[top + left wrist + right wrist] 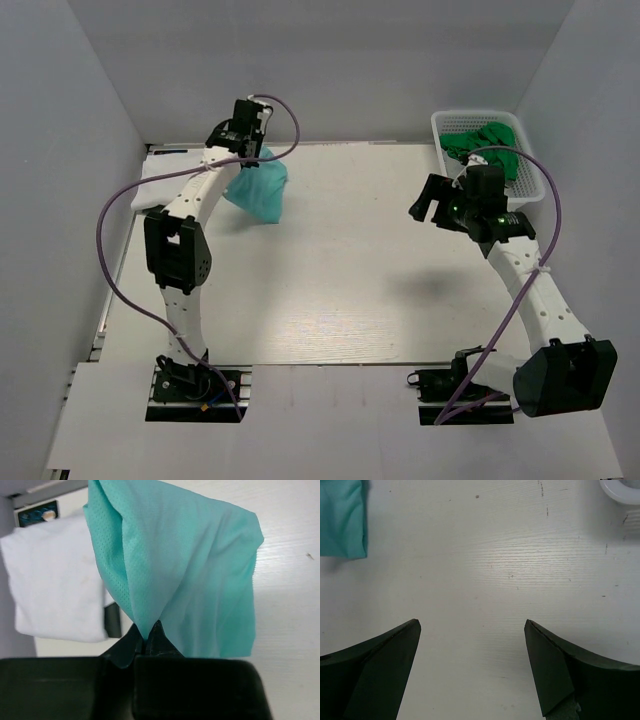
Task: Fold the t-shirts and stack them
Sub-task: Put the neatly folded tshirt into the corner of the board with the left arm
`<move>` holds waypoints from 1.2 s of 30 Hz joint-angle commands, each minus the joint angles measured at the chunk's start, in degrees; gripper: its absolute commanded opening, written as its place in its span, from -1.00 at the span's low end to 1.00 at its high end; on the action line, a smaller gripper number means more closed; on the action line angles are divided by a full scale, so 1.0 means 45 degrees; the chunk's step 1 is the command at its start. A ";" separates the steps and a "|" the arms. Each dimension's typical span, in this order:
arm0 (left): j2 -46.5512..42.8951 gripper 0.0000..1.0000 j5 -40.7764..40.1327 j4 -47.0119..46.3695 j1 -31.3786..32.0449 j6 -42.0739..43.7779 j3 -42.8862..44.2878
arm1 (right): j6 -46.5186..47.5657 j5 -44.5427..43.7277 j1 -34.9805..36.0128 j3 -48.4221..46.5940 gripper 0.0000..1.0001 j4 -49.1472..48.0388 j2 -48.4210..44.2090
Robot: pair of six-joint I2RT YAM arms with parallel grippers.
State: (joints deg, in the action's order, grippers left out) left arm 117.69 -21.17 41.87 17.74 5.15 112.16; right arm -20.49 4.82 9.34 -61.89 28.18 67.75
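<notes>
The teal-mint t-shirt (258,190) hangs bunched from my left gripper (252,152) at the back left, its lower end clear of the table. In the left wrist view the left gripper (147,639) is shut on a pinched fold of the teal shirt (190,570). The white t-shirt (160,180) lies folded flat at the far left, beside the teal one, and shows in the left wrist view (55,580). My right gripper (425,203) is open and empty above bare table at the right; its jaws (472,625) stand wide apart. The teal shirt's edge (342,517) shows far from it.
A white lattice basket (535,175) stands at the back right holding a dark green cloth (480,140); its rim (622,490) shows in the right wrist view. Grey walls enclose the table on the left, back and right.
</notes>
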 commanded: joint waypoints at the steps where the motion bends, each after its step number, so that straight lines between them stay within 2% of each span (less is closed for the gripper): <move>1: -0.0235 -1.00 -0.0199 0.0052 -0.0522 0.1218 0.1362 | 0.0237 -0.0406 -0.0045 -0.0758 0.81 0.0221 0.0160; 10: -0.0235 -1.00 0.0679 0.0052 -0.1752 0.2019 0.1619 | 0.0159 -0.0290 -0.0062 -0.1403 0.81 0.0514 0.0765; 18: -0.0390 -1.00 0.1285 0.0519 -0.2944 0.2020 0.2516 | -0.0055 0.0043 -0.0026 -0.1735 0.81 0.0631 0.1019; 23: -0.0820 -1.00 0.1872 0.0520 -0.3608 0.2020 0.1972 | -0.0251 0.0081 -0.0045 -0.1619 0.81 0.0338 0.1176; 32: -0.0821 -1.00 0.2418 0.0638 -0.4779 0.2020 0.2789 | -0.0544 0.0530 -0.0025 -0.1697 0.81 0.0163 0.1625; 36: -0.0821 -1.00 0.2906 0.0502 -0.5307 0.1903 0.2460 | -0.0719 0.0531 0.0013 -0.1755 0.81 0.0143 0.1801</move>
State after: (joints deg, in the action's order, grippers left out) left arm 117.86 -10.68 45.12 -4.47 13.69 121.69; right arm -22.63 6.57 9.37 -67.29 30.52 75.72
